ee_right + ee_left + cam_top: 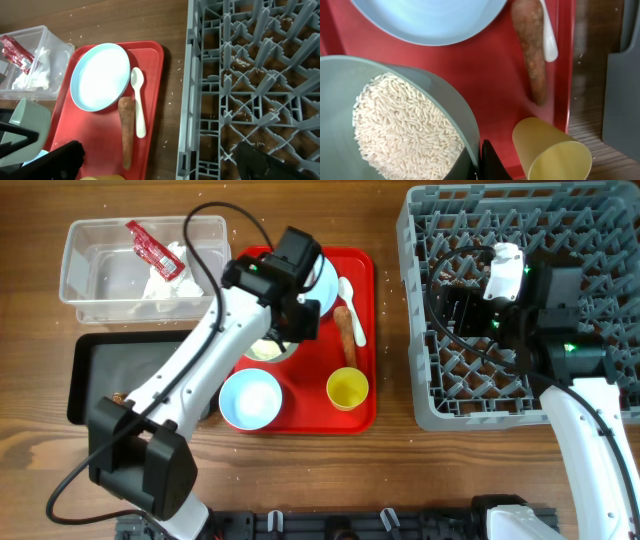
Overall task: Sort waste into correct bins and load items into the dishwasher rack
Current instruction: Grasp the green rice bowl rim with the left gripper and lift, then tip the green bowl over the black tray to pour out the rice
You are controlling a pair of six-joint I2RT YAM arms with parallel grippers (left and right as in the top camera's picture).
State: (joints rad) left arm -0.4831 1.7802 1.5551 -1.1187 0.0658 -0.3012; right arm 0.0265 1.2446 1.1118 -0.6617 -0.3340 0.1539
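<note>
Two things decide how the pale green bowl [451, 117] handles: its shell and its load. It looks like light, stiff plastic with a smooth and probably slippery wall, and it carries a heap of white rice grains [405, 130], loose and ready to slide out at any tilt. The left gripper [479, 162] is clamped on the bowl's rim at the lower middle of the left wrist view, one finger inside and one outside. That thin lip seems the only sensible place to hold, though a one-sided pinch lets the weight of the rice lever the bowl downward. The bowl sits over the left part of the red tray [490, 90], below the pale blue plate [430, 20] and left of the small yellow cup [555, 150]. Being round, it has no long axis. The overhead view shows its rice from above, so its mouth faces roughly upward, but I cannot tell whether it is level. The orange carrot-like stick [532, 55] does have one, running top to bottom of the frame, touching or just beside the white plastic spoon [549, 40]. The right gripper [160, 162] hangs over the dishwasher rack [600, 220] with its fingers spread wide and nothing between them. The clear tub [80, 280] and black tray [100, 370] lie at the left of the worktop [40, 470].
</note>
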